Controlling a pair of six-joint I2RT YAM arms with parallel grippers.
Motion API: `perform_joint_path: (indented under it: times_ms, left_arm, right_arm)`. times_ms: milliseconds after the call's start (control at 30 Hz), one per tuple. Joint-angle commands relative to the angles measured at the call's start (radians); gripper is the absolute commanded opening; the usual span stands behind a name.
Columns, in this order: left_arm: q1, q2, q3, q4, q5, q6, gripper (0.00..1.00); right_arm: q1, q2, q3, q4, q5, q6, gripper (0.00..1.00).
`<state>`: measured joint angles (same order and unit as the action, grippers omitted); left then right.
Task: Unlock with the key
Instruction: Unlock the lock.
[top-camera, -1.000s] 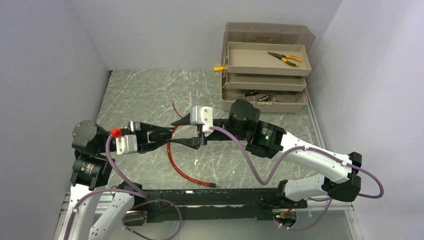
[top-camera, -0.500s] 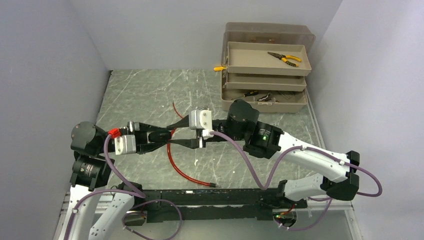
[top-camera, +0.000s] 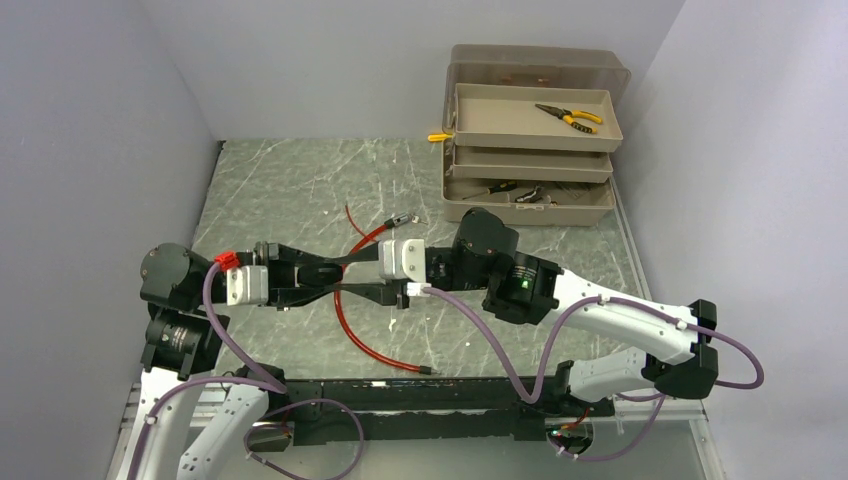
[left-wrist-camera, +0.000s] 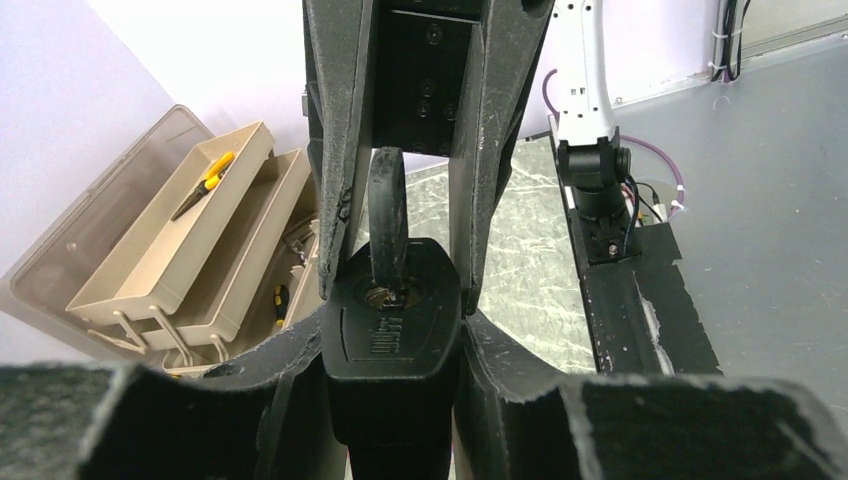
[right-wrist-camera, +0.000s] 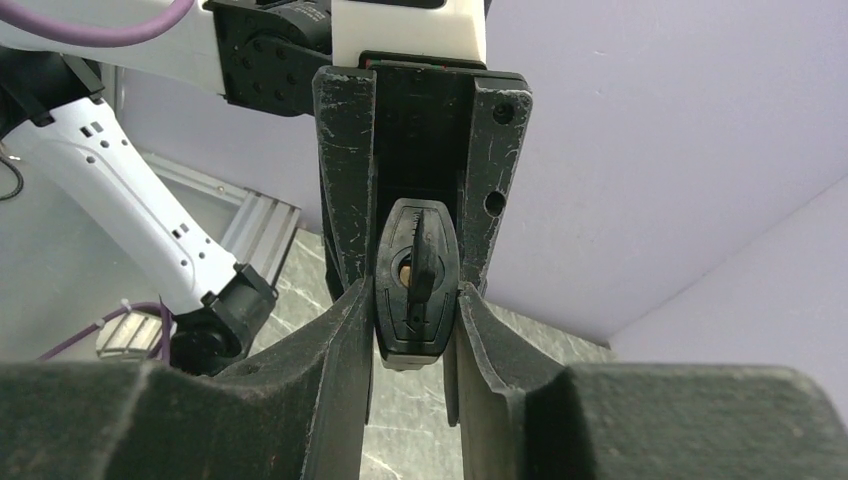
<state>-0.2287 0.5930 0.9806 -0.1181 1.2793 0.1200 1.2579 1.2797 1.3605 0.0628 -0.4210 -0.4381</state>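
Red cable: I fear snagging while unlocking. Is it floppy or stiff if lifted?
Probably semi-stiff: the red cable holds one smooth arc on the table, no kinks. Likely light, being thin. Its near end could swing and catch.

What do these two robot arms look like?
The left arm and right arm both have white shells near the base, round black joints and looping purple cables. Each wrist carries a white block, then two scuffed black fingers. The left has a red clip, the right a green light.

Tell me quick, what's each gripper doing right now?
Left gripper: closed on the black lock.
Right gripper: jaws flank the key; grip cannot be told.
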Motion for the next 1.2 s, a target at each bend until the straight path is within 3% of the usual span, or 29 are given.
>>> perform_joint_path:
  times_ms: [0, 100, 167, 233, 433, 667, 767, 900, 1067, 1167]
  left_arm:
    - [-0.004, 0.014, 0.049, 0.11, -0.014, -0.069, 0.0]
    - [-0.003, 0.021, 0.07, 0.091, -0.034, -0.082, 0.24]
    - [-0.003, 0.029, 0.092, 0.016, -0.029, -0.031, 0.68]
    - [-0.003, 0.043, 0.121, -0.109, -0.024, 0.058, 0.83]
    - [-0.003, 0.032, 0.113, -0.311, -0.049, 0.246, 0.89]
    - [-0.003, 0.025, 0.093, -0.5, -0.149, 0.406, 0.99]
    - [-0.003, -0.014, 0.031, -0.399, -0.303, 0.331, 0.99]
    - [-0.003, -0.053, -0.048, -0.293, -0.389, 0.25, 0.99]
    - [-0.002, -0.051, -0.104, -0.186, -0.34, 0.123, 0.99]
    - [-0.003, -0.038, -0.136, -0.074, -0.288, 0.039, 0.92]
  right_arm:
    - [0.01, 0.012, 0.024, -0.026, -0.021, -0.043, 0.0]
    - [0.01, 0.022, 0.044, -0.088, -0.004, -0.051, 0.0]
    - [0.003, 0.017, 0.051, -0.099, 0.037, -0.036, 0.0]
    - [-0.024, -0.004, 0.048, -0.086, 0.045, -0.003, 0.0]
    - [-0.107, -0.054, 0.034, -0.038, 0.011, 0.08, 0.0]
    - [-0.124, -0.075, 0.046, -0.043, 0.016, 0.067, 0.0]
    - [-0.127, -0.084, 0.051, -0.045, 0.015, 0.064, 0.0]
    - [-0.128, -0.101, 0.045, -0.023, 0.017, 0.072, 0.0]
    - [-0.13, -0.108, 0.019, 0.047, 0.007, 0.112, 0.0]
    - [-0.129, -0.112, -0.013, 0.117, 0.013, 0.145, 0.0]
